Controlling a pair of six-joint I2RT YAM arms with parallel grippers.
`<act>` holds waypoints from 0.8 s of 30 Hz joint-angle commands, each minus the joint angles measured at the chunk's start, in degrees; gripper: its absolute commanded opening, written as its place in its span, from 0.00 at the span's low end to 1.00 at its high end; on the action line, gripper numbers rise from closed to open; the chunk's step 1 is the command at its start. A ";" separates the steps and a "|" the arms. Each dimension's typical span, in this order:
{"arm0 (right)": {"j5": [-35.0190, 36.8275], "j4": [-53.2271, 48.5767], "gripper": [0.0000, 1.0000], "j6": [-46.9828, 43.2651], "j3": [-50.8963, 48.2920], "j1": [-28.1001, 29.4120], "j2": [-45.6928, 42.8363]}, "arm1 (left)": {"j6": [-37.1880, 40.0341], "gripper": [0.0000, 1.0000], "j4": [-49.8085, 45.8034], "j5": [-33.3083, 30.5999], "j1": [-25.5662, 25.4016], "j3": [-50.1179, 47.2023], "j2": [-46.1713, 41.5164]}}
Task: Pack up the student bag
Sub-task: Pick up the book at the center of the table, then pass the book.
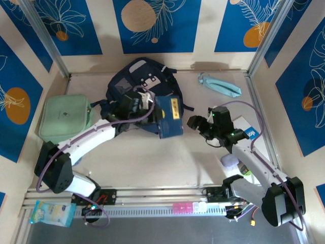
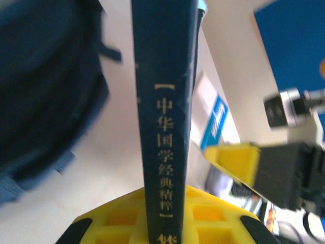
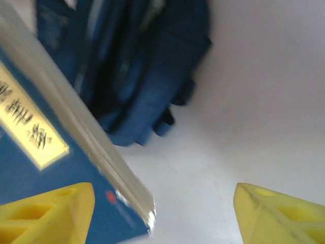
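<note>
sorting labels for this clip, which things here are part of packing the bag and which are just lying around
In the job: student bag; blue book, clamped in the left fingers.
Lying about for now: mint-green case; light blue pouch; white booklet; packet at near left.

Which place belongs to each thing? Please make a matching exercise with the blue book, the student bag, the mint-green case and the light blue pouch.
Things:
1. blue book
2. student bag
3. mint-green case
4. light blue pouch

Places:
A. far right part of the table, lying alone
B. left edge of the table
C. clamped in the left gripper
D. far middle of the table, just behind the book

Pairs: 1-C, 2-D, 3-B, 4-A
</note>
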 commanded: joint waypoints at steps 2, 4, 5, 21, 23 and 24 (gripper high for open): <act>-12.30 20.78 0.82 12.77 -3.33 -2.54 0.51 | -8.38 0.00 11.42 -1.34 5.09 1.27 -0.30; -14.57 26.87 0.85 16.89 -3.58 -2.43 2.33 | -13.37 0.00 17.35 -1.18 6.62 0.55 0.09; -16.10 29.44 0.87 18.82 -3.51 -2.50 3.56 | -15.80 0.00 20.24 -1.13 7.23 0.24 0.41; -20.65 64.13 0.94 38.80 0.43 2.26 21.35 | -31.22 0.00 36.30 1.56 8.66 -0.92 3.44; -20.15 67.48 0.94 39.96 1.15 2.86 23.43 | -31.81 0.00 36.44 1.46 8.59 -1.27 3.40; -20.10 68.42 0.93 40.42 1.71 3.14 24.31 | -32.02 0.00 36.63 1.26 8.67 -1.61 3.24</act>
